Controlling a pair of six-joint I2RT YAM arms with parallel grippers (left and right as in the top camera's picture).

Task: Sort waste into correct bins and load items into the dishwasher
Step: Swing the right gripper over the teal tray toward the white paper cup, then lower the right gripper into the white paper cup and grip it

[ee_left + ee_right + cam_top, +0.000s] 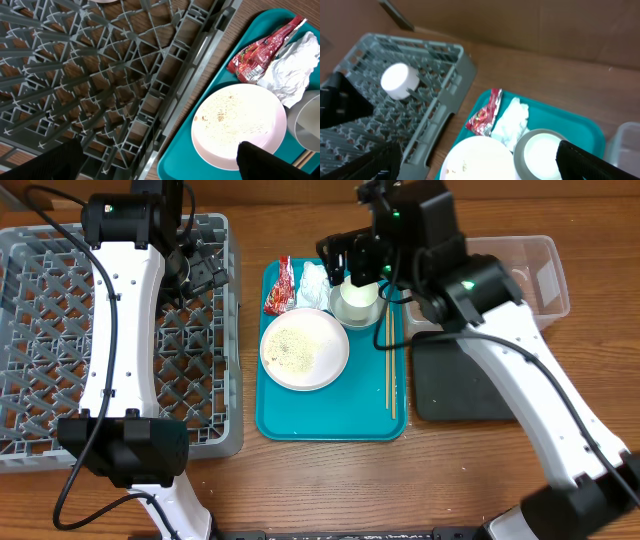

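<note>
The right hand (352,268) hangs wide open and empty above the bowl (357,305) on the teal tray (330,415). The left hand (205,272), equally spread and empty, sits over the dish rack (40,330). To lift the bowl cleanly, pinch one rim wall, clear of tissue (316,278) and chopsticks (389,370).

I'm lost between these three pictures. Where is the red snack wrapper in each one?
Overhead: red snack wrapper at the teal tray's top-left corner.
Left wrist: wrapper at upper right.
Right wrist: wrapper at lower middle.
Shared landmark: the crumpled white tissue lies right beside it in every view.
</note>
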